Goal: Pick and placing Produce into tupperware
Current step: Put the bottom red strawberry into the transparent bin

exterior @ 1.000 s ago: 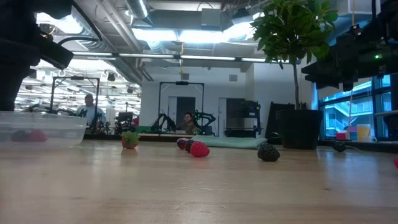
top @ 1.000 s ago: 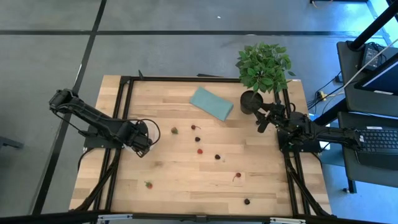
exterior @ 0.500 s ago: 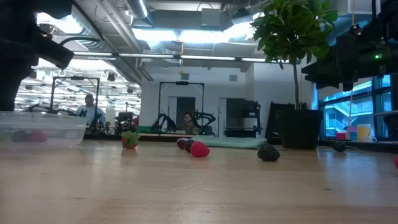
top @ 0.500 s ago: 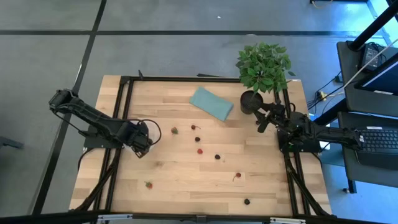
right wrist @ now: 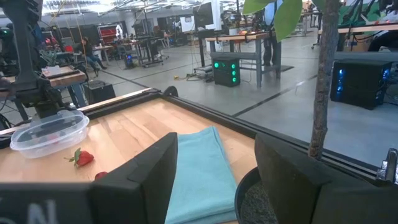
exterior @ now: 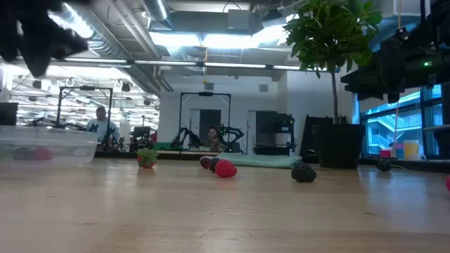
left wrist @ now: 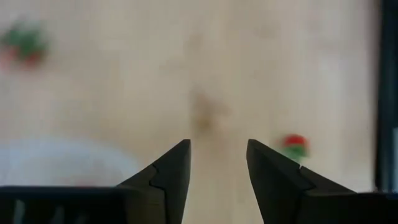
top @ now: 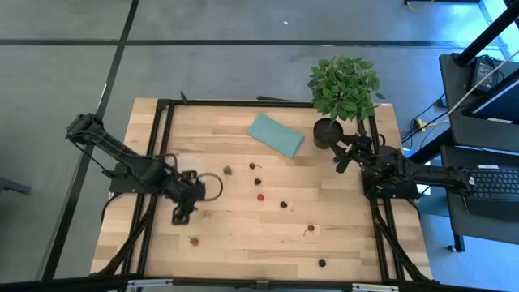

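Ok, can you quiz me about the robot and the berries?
1. True or false: the left gripper is holding a berry.
2. The right gripper waits beside: A) the plant pot B) a cup C) a banana.
3. Are any berries in the tupperware yet?
Key: 1 false, it is open and empty over the table. 2 A. 3 yes, a red one and a dark one show through its side.
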Tool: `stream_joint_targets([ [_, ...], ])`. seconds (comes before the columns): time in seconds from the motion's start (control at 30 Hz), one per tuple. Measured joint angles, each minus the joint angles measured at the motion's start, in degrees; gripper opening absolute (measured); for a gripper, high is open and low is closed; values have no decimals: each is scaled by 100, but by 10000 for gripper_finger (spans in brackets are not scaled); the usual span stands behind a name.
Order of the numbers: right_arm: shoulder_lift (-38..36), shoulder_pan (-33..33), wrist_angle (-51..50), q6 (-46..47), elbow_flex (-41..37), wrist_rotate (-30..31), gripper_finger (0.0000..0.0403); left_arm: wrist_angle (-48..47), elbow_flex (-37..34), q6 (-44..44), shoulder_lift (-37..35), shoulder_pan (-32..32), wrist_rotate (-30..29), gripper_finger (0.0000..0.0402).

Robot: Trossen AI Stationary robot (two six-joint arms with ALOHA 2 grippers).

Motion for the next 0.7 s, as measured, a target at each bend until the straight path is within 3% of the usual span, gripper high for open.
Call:
stream_joint_targets([
  [0.23,2,0,0,4,0,0,217,610,2,1240,388,-698,116,150],
  [0.5,0,0,0,35,0,0,217,576,59,1273,1499,-854,306,150],
  [0.7,2,0,0,50,0,0,217,232,854,1419,2278,-940,372,150],
])
